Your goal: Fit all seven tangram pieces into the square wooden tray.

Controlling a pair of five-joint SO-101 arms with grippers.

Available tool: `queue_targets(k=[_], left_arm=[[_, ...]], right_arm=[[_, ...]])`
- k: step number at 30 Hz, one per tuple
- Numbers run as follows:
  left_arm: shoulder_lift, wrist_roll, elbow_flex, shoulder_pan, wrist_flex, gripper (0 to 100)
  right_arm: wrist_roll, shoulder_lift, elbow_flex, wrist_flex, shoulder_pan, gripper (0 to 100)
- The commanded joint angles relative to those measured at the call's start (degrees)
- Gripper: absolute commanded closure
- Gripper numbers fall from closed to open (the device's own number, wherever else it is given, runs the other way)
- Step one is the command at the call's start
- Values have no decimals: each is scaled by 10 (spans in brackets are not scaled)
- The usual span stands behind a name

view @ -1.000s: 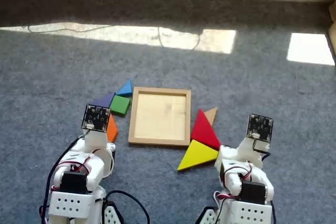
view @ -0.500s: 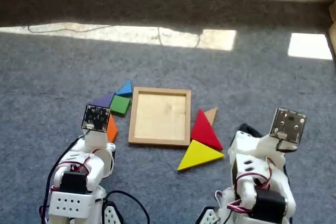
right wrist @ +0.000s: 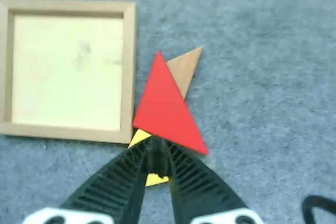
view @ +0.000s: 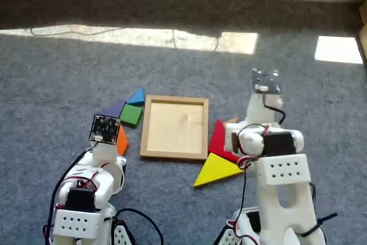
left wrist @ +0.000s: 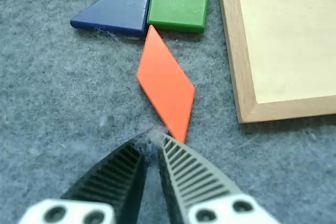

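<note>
Left claw point(left wrist: 155, 142) hung low over the grey carpet point(view: 69, 84), its fingers pinched almost together on nothing, tips just off a corner of the orange parallelogram point(left wrist: 166, 88). Beyond that piece lay the green square point(left wrist: 178, 1), dark blue triangle point(left wrist: 121, 11) and light blue triangle point(view: 137, 96). Right claw point(right wrist: 156, 145), likewise closed and empty, hovered where the red triangle point(right wrist: 164, 106) met the yellow triangle point(view: 216, 168), with the tan triangle point(right wrist: 185, 66) tucked against the red. Between the groups sat the square wooden tray point(view: 143, 127), all seven pieces outside it.
</note>
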Motion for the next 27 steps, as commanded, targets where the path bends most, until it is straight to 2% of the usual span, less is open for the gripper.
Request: queue_targets(k=[1,4,12,18,24,27], left_arm=[[-7,-4,16,-7,3,988],[-7,-4,16,-7,3,988],[-7,-4,16,-7,3,988],[-7,-4,16,-7,3,988],[-7,-4,16,-7,3,988],[-7,-4,16,-7,3,988]], right_arm=[[-2,58,-47,-18,-55,995],[-2,109,-60,-46,-77,990],[0,226,-114,-65,-78,882],[129,253,-114,-69,-78,878],[130,256,-73,-120,-80,875],[131,256,-43,-148,-80,800]])
